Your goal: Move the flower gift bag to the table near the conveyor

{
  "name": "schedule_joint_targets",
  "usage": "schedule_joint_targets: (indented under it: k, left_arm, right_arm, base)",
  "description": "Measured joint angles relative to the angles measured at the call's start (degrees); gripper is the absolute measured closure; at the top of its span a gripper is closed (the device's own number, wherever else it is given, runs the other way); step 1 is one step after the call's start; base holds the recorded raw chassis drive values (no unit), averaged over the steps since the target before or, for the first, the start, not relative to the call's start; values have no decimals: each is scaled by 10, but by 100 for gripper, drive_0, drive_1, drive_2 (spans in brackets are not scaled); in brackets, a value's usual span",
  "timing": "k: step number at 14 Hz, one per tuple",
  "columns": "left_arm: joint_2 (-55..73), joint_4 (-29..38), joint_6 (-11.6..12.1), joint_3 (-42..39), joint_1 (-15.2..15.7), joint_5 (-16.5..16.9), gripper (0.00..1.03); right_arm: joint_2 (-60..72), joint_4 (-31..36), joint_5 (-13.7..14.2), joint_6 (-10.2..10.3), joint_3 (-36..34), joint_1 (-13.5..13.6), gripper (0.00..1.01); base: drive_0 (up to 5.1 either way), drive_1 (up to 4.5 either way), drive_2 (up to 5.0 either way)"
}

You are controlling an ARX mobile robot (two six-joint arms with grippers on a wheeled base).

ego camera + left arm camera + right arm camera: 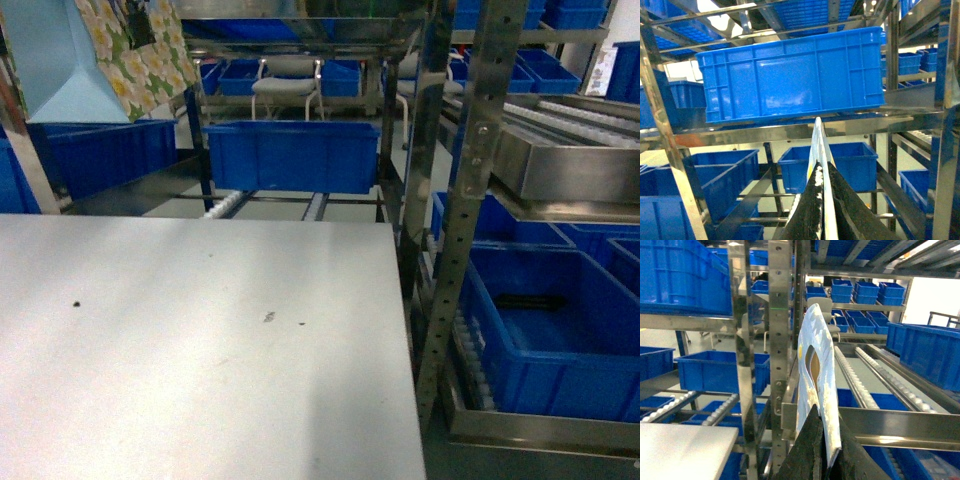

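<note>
Plainly, the bag (135, 55) is not on the table (200, 350) yet. In the head view it hangs at the top left, floral face and light blue side showing, clear of the tabletop and up near the far left edge. The left gripper (822, 200) has its dark fingers pressed narrow onto a thin pale edge, which looks to be that bag's rim seen edge-on. The right gripper (822, 450) is likewise pinched onto a flat pale bag (815, 370) with a cut-out handle. Whether this one carries flowers cannot be told.

The conveyor (560, 125) stands to the right of the table, and a steel post (470, 200) rises just beside the table's right edge.

The hold is the main risk. Each grip is on a thin paper edge, so a quick swing or a jolt from the base could let the sheet slip or tear out. The bag hangs free below the fingers and could sway into the rack rails or the bin (290, 155) behind the table. Set down too near the edge, or let go while tilted, it would probably tip over or slide off. The right arm works near the post, so a wide move there could snag its load.
</note>
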Motion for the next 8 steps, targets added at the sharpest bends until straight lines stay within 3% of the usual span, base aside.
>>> schedule_joint_targets:
  k: [8]
  left_arm:
    - [0,-1,0,0,0,0,101]
  right_arm:
    - [0,1,0,0,0,0,99]
  base:
    - [-501,242,242]
